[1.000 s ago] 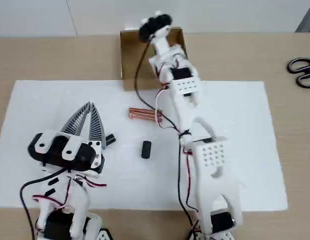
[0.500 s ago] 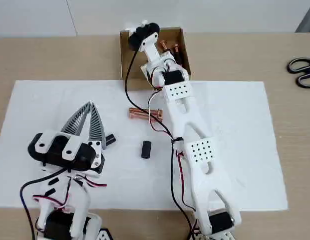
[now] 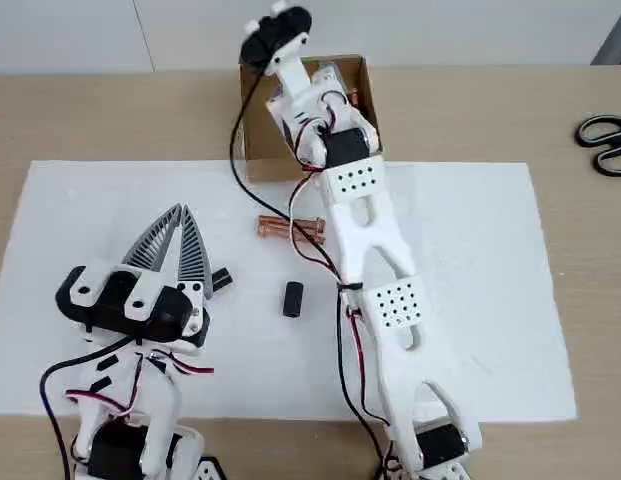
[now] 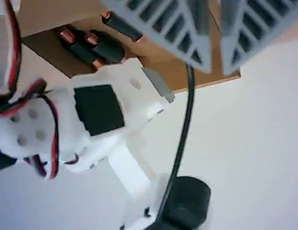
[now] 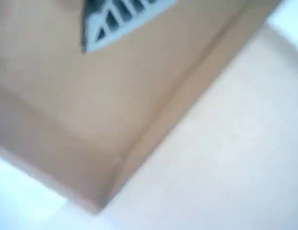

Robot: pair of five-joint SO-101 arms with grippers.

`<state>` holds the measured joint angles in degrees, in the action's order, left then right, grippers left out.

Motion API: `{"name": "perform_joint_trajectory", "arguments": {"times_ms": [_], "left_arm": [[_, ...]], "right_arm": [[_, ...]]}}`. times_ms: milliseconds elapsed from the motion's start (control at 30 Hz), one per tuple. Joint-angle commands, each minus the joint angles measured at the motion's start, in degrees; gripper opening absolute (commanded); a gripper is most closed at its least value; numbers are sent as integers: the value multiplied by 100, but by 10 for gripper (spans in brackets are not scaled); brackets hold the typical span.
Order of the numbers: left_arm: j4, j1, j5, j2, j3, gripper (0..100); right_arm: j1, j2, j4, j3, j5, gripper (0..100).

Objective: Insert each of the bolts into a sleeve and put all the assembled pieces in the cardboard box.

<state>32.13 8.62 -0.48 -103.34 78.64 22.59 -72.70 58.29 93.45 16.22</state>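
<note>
Left hand (image 3: 181,225) clenched, empty; right hand (image 5: 117,21) over cardboard box (image 3: 254,130), grip unclear; two bolts (image 3: 290,228), two sleeves (image 3: 293,299).

bolts (image 3: 285,227) lie on the paper (image 3: 110,200) between cardboard box (image 3: 254,140) and sleeve (image 3: 293,299).

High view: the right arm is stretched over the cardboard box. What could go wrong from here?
1. The right arm's black cable passes over the loose bolts on the paper; pulling the arm back could drag them.
2. The arm reaches into the cardboard box, so retracting might catch a wall and shift the box and the assembled pieces inside.
</note>
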Motion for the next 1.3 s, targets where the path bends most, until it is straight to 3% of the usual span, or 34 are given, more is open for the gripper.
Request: {"name": "perform_joint_trajectory", "arguments": {"times_ms": [0,533,833,967,1067,1267], "left_arm": [[26,-26,-9,-44,-40,6],[26,-26,0,-44,-13,6],[26,-44,0,-53,-40,6],[0,-624,0,-53,-48,6],[0,-993,0,-53,-48,6],[0,-835,9,-53,-48,6]], "right_arm": [[136,145,611,299,0,253],[681,2378,3679,299,-1793,252],[1270,3020,3846,290,-1934,252],[1596,3512,3855,290,-1925,252],[1613,3916,3855,264,-1925,252],[1508,5138,3864,-730,-1908,252]]}}
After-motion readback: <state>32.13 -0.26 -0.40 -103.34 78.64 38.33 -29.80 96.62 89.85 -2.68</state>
